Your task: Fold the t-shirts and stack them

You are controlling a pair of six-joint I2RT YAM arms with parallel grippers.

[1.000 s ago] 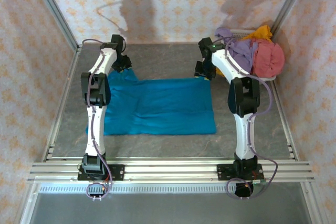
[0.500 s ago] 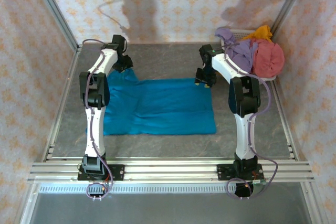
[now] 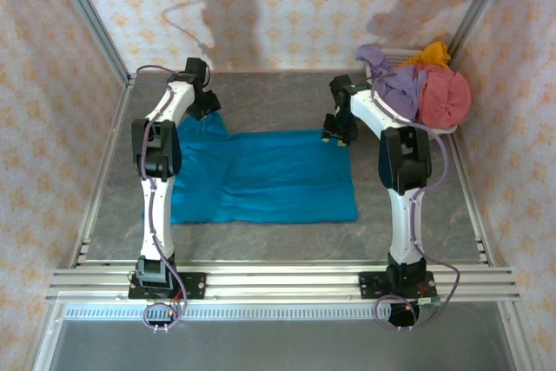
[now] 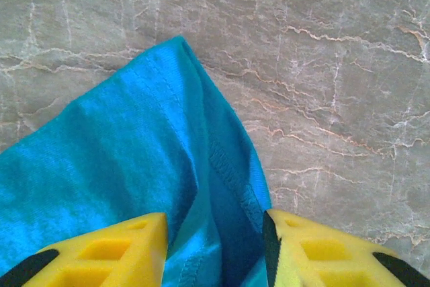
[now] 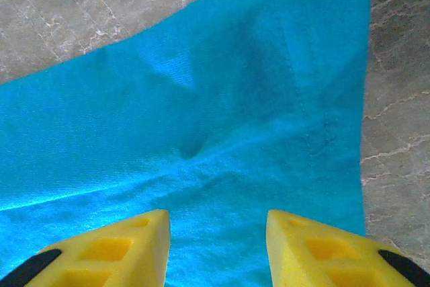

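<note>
The teal t-shirt point(image 3: 261, 175) lies spread on the table point(image 3: 417, 223). It looks soft, light and limp, likely to sag and crease unless taken by its corners. The left gripper point(image 4: 215, 240) stands half open astride a raised hem ridge; whether it pinches cannot be told. The right gripper point(image 5: 216, 240) hangs half open, with flat cloth beneath and the shirt's side edge just right of its fingers. The other t-shirts point(image 3: 421, 89) are heaped beyond those fingers, well apart and probably no obstacle.

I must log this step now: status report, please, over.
Left gripper, right gripper: open, at far edge of teal t-shirt. Shirt spread out. Nothing blocking.
</note>
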